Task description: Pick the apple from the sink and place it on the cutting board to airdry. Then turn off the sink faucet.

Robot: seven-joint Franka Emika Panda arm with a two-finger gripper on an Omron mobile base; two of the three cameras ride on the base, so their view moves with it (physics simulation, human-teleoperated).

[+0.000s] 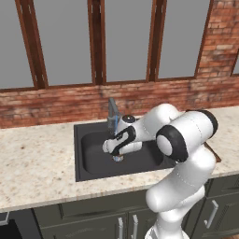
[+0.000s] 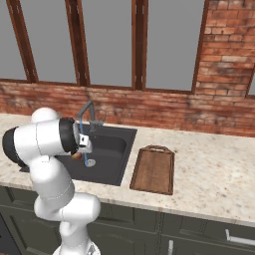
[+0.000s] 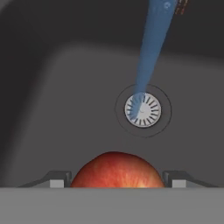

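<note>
Speckled counter, brick wall behind. Gripper (image 3: 114,183) low in the sink (image 1: 93,158), fingers either side of the apple (image 3: 114,170), seemingly clamped on it. Beyond, drain (image 3: 142,110) under running water. Cutting board (image 2: 154,169) lies to the right.

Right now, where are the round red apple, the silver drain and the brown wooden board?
round red apple (image 3: 114,169): hand view, top skin.
silver drain (image 3: 143,110): hand view, its centre.
brown wooden board (image 2: 154,171): right base view, middle.

The lower half of the apple (image 3: 114,169) is cut off at the hand view's bottom. In the left base view, the cutting board (image 1: 212,151) is almost wholly hidden by the arm. The sink (image 2: 112,149) is partly covered by the arm in the right base view.
</note>
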